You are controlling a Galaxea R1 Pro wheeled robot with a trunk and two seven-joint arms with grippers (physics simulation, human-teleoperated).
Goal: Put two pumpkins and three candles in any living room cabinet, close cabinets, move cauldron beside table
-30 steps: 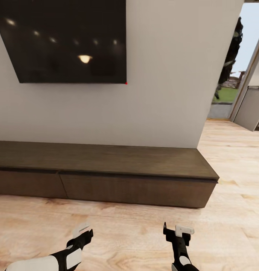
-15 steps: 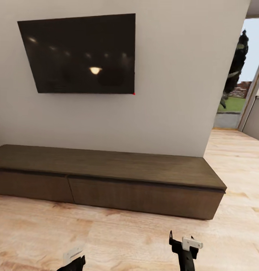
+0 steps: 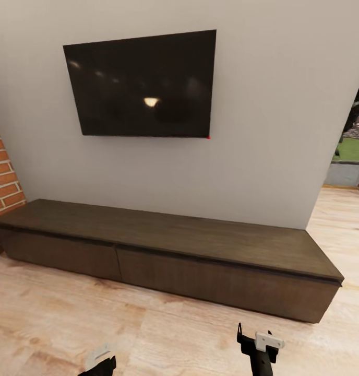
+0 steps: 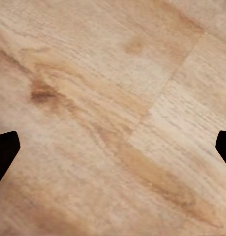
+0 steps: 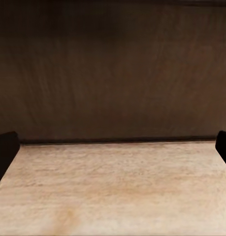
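Living room: wall-mounted television [image 3: 144, 83] above long low cabinet [image 3: 200, 261].

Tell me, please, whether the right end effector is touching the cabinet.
Apart. In the head view, bare wooden floor separates the right end effector from the cabinet; the right wrist view likewise shows floor between its fingertips and the cabinet front.

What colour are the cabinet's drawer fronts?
Dark brown wood grain on the cabinet, best in the head view.

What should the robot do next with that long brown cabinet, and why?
Probably roll a little closer and bring the right gripper toward the right-hand drawer front to pull it open. Both drawers of the cabinet look shut, both grippers hold nothing, and the right wrist view already faces the dark front across bare floor.
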